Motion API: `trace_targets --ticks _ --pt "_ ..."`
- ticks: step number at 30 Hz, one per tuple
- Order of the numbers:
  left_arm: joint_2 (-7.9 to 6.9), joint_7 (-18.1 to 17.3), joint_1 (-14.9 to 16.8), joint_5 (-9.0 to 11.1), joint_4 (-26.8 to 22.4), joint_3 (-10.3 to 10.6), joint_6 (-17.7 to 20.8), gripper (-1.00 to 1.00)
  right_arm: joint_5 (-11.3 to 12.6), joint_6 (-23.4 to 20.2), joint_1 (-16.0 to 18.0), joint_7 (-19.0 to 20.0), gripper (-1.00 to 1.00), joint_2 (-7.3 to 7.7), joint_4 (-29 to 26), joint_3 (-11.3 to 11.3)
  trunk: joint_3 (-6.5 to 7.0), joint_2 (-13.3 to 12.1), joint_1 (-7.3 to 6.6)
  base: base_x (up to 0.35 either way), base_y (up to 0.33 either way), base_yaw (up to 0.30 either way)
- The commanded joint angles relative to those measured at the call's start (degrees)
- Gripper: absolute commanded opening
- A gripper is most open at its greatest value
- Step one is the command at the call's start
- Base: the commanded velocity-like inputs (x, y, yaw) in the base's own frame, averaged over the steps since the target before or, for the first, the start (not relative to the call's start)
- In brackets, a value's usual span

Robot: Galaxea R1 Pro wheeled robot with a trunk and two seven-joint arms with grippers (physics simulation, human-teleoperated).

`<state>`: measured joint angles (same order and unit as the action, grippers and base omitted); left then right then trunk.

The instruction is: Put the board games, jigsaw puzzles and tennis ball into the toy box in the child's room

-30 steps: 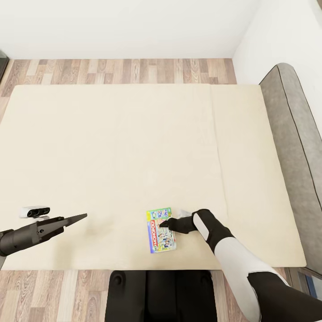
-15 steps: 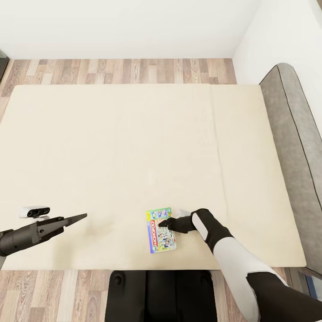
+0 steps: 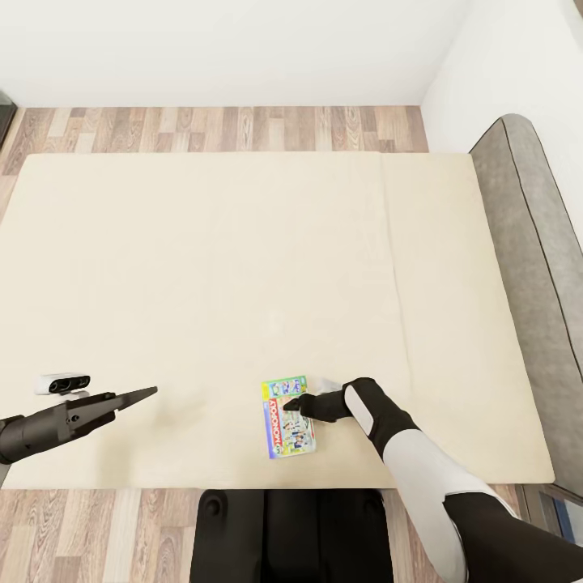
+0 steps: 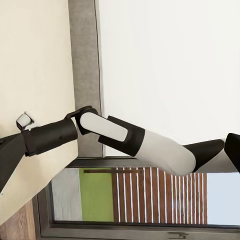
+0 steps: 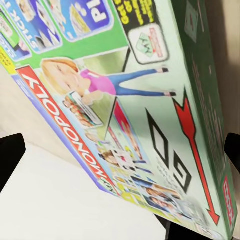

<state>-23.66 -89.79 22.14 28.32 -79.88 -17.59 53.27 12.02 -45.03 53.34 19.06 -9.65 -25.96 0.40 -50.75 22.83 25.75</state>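
- One green-and-white printed rectangular board game (image 3: pixel 289 417) lies low centre on our beige bed (image 3: pixel 202 267).
- Our right end effector (image 3: pixel 293 402) touches it, fingers apart.
- Our left end effector (image 3: pixel 146 393), lower left, looks open.

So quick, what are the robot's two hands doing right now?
Left gripper: holding nothing; open.
Right gripper: open, at the board game on the bed.

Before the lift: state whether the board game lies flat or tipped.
Flat: the board game lies on the bed, one side wall showing in the right wrist view.
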Motion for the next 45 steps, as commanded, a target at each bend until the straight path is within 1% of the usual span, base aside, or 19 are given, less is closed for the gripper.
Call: trace_targets --ticks 1,45 --pt "-0.05 -0.2 0.0 0.0 0.0 0.0 0.6 1.0 0.3 -0.3 0.0 -0.1 1.0 0.0 -0.1 0.0 -0.06 0.1 0.03 0.0 0.0 0.0" --pt "-0.24 -0.2 0.0 0.0 0.0 0.0 0.7 1.0 0.2 0.2 0.0 -0.1 1.0 -0.01 -0.1 0.0 -0.06 0.1 0.03 0.0 0.0 0.0"
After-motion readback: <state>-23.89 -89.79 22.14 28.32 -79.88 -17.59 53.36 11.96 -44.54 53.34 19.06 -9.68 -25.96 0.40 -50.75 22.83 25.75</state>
